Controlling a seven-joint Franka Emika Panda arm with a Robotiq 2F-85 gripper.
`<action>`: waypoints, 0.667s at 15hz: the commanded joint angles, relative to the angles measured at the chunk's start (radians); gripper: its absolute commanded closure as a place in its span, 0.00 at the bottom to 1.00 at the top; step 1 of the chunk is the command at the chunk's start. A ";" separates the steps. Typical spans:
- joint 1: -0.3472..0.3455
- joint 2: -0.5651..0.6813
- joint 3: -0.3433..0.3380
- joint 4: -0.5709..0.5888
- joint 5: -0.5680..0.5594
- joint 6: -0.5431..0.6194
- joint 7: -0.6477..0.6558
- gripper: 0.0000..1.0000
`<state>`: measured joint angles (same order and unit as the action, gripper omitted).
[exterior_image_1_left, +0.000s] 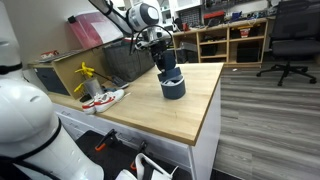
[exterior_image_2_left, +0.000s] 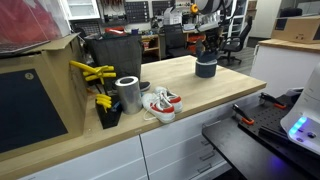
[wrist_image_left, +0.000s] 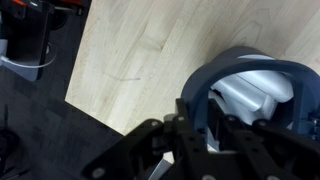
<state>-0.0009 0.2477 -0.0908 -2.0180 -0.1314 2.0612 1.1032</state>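
Note:
A dark blue round container (exterior_image_1_left: 173, 86) stands on the wooden table (exterior_image_1_left: 190, 115), near its far edge in both exterior views (exterior_image_2_left: 206, 68). My gripper (exterior_image_1_left: 165, 68) comes down onto it from above (exterior_image_2_left: 207, 55). In the wrist view the rim of the container's lid (wrist_image_left: 222, 72) runs between my two fingers (wrist_image_left: 200, 125), which look shut on that rim. White crumpled material (wrist_image_left: 250, 95) lies inside the container.
A red and white pair of sneakers (exterior_image_2_left: 160, 103) and a metal can (exterior_image_2_left: 128, 94) sit at the table's other end, beside yellow-handled tools (exterior_image_2_left: 93, 72) and a dark bin (exterior_image_2_left: 115, 52). An office chair (exterior_image_1_left: 290, 40) and wooden shelves (exterior_image_1_left: 225, 40) stand beyond the table.

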 joint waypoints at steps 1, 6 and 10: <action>0.016 -0.017 0.000 -0.015 -0.026 -0.006 -0.008 0.94; 0.037 -0.020 0.005 -0.020 -0.069 0.104 0.017 0.94; 0.056 -0.030 0.006 -0.029 -0.063 0.235 0.042 0.94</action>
<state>0.0410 0.2472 -0.0874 -2.0209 -0.1862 2.2179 1.1066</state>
